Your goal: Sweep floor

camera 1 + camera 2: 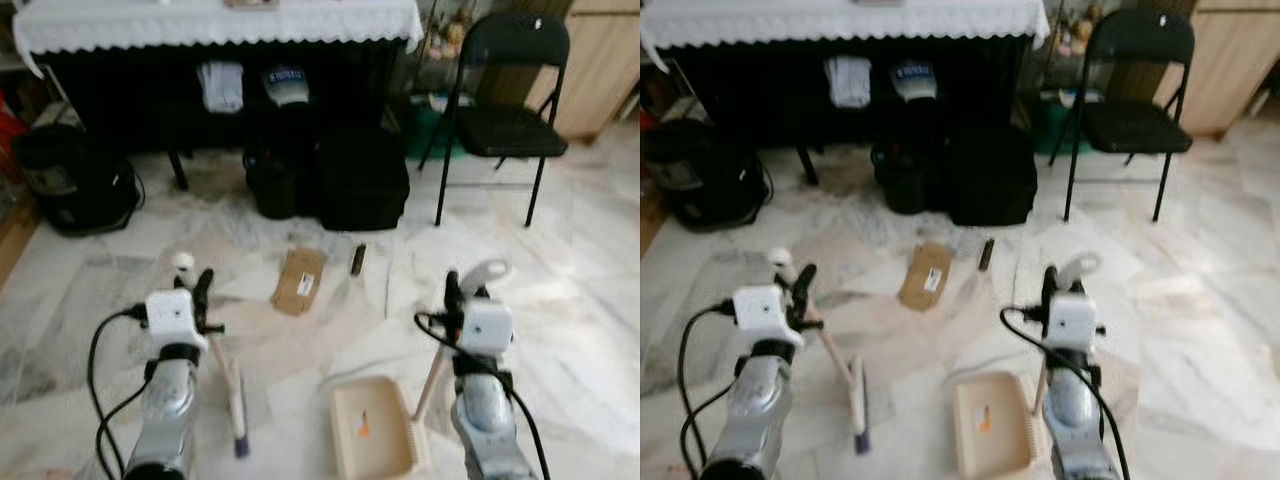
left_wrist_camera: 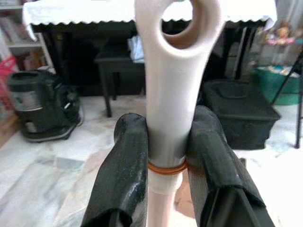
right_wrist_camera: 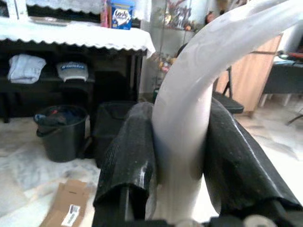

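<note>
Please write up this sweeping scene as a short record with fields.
left tool: shut on broom handle
broom: head down on floor, just right of left arm
right tool: shut on dustpan handle
dustpan: on floor between the arms, small orange bit inside
litter: cardboard and a small dark object on floor ahead
beyond: table, black chair, bucket

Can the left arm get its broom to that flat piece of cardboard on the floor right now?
Probably yes: the left end effector grips the broom, and bare floor lies between its head and the cardboard.
</note>
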You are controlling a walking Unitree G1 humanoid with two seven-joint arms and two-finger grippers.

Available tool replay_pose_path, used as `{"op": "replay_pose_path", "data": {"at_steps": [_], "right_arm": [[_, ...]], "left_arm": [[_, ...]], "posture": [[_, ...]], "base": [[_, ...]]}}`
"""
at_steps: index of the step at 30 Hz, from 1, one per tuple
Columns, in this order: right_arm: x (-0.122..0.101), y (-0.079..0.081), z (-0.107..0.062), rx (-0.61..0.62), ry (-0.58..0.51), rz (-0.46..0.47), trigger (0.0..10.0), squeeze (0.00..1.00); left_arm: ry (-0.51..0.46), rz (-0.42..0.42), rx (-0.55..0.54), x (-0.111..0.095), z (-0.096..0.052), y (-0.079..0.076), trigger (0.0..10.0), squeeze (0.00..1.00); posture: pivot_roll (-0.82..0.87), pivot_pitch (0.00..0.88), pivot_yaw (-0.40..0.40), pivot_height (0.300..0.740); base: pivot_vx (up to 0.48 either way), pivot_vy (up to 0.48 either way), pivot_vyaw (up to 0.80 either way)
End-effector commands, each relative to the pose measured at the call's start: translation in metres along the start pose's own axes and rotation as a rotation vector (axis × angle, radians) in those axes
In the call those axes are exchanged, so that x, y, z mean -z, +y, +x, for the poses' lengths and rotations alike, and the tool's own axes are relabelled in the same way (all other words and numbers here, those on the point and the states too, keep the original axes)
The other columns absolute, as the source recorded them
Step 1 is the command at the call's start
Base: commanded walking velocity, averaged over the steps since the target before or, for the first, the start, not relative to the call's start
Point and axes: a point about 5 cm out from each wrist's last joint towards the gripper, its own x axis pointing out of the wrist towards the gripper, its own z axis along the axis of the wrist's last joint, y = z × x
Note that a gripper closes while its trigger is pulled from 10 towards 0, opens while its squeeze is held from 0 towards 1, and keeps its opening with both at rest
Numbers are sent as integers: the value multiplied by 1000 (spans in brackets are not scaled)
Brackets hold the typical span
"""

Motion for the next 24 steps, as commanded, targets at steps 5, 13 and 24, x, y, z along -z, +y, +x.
{"op": "replay_pose_path", "data": {"at_steps": [5,13,24], "right_arm": [[-5,-1,3,-12,-33,-16,10000,0],[-5,0,4,-17,-33,-11,10000,0],[-5,1,5,-23,-30,-6,10000,0]], "left_arm": [[-32,12,0,-5,3,2,10000,27],[-33,7,4,-5,3,2,10000,27],[-36,1,46,-7,3,-5,10000,16]], "posture": [[-32,61,-31,740],[-33,70,-33,740],[-31,80,-36,740]], "base": [[0,272,0],[0,273,0],[0,0,0]]}}
